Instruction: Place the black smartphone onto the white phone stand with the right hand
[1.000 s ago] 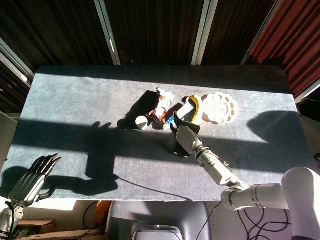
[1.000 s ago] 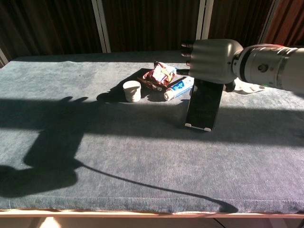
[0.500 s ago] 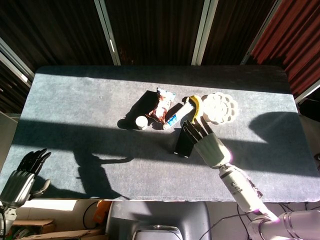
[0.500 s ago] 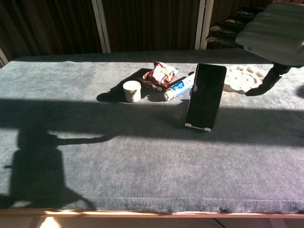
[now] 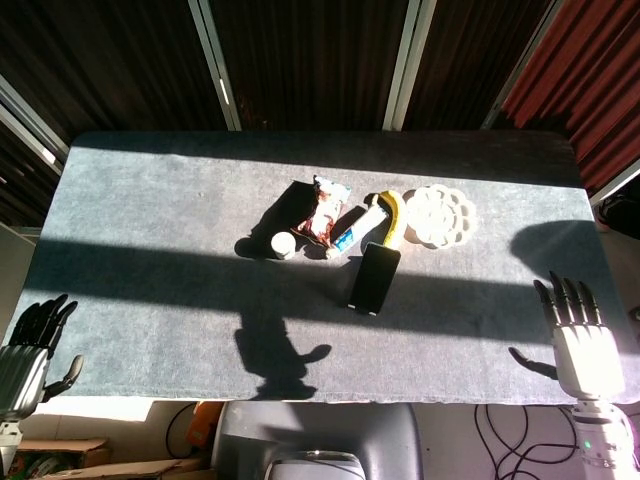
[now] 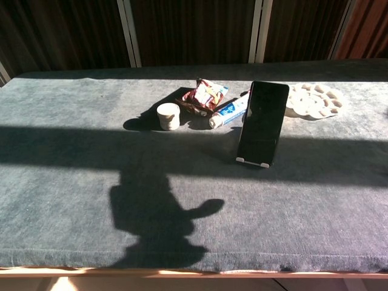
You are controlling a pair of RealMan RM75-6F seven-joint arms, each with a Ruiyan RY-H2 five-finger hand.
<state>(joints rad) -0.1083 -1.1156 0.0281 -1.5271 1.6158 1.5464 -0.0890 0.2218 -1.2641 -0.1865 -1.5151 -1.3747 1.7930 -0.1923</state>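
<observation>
The black rectangular smartphone leans upright on the small white phone stand, mid-table on the grey felt-covered table. At its 11 o'clock, the blue-and-white toothpaste tube; past that, the red crinkled snack packet. At 10 o'clock, the small white round jar. At 1 o'clock, the white round paint palette, with the yellow banana just beside its 9 o'clock.

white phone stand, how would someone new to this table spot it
Find the cluster of small items mid-table. Just in front of it a black smartphone stands upright, leaning back. The white phone stand is the small lip showing under its bottom edge, the only white thing touching the phone.
</observation>
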